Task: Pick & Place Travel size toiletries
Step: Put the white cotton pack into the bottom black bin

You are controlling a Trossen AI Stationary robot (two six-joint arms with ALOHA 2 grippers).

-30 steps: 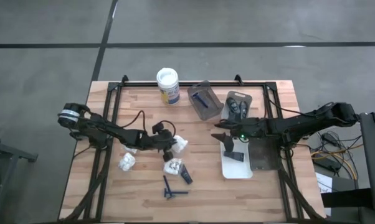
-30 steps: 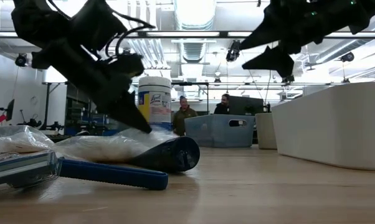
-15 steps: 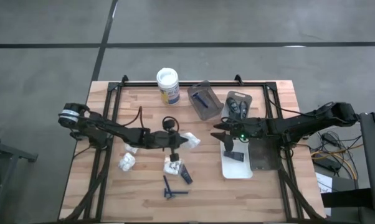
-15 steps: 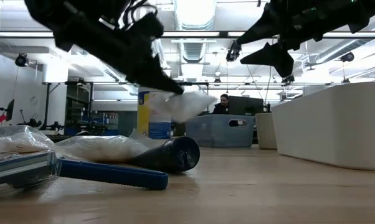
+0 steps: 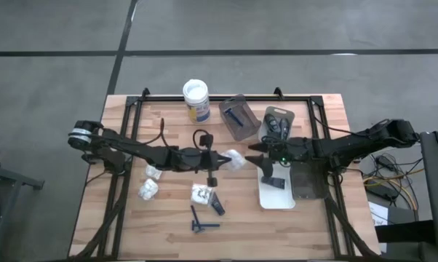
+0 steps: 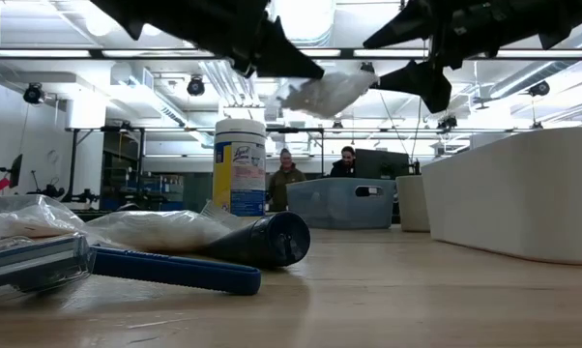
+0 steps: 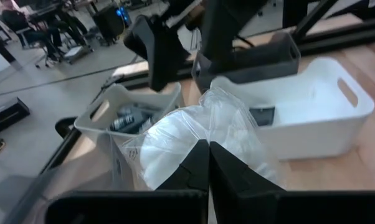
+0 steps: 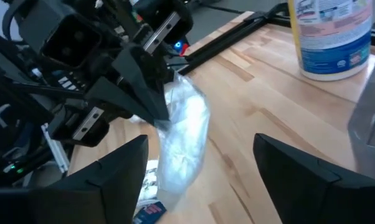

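A white lumpy packet [image 5: 234,158] in clear plastic hangs in the air over the middle of the table, with my left gripper [image 5: 222,160] shut on it. My right gripper [image 5: 253,156] stands open just right of it at the same height, fingers apart on either side of the packet [image 8: 184,134] in its wrist view. On the wood lie more white packets [image 5: 148,189], a black tube [image 5: 217,204] and a blue razor [image 5: 201,220]. My left gripper pinches the packet's clear plastic at the edge nearest it [image 7: 203,138] between its two shut fingertips [image 7: 197,163]. The fingers come nearly level from the table's left. The packet sticks out beyond the fingertips, lifted clear of the table [image 6: 325,92].
A white tray [image 5: 265,198] lies right of centre under my right arm. Two grey trays [image 5: 242,132] [image 5: 287,114] stand at the back, one with a razor, one with dark bottles. A white-lidded tub [image 5: 196,100] stands at the far edge.
My left gripper has risen and gone toward the table's right edge, rolling as it went. The white packet has come off the table with it and now hangs clear, close to my right gripper. The other packets, the tube and the razor have stayed put.
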